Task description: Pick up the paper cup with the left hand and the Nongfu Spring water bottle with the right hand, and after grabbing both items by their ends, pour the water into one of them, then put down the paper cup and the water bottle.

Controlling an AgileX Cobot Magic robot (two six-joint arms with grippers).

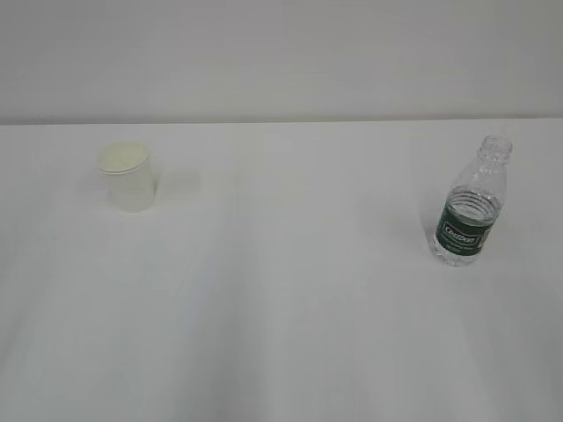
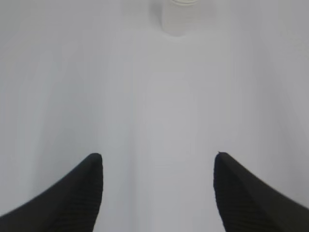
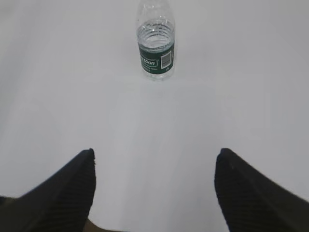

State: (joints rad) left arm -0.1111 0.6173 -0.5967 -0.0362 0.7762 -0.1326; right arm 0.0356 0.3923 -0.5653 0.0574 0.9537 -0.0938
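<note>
The black ribbed left gripper (image 2: 158, 193) hovers with its jaws spread wide and empty; the matching black right gripper (image 3: 154, 193) does likewise.

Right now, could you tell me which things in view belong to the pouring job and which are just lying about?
Belongs to the job:
- paper cup
- water bottle
- left gripper, open
- right gripper, open

Just lying about:
- nothing; only the bare white table

My table (image 1: 281, 334) is plain white. The cup (image 1: 128, 178) at far left is white, cream inside. The bottle (image 1: 469, 215) at right is clear, ribbed, with a dark green, white-lettered label.
</note>
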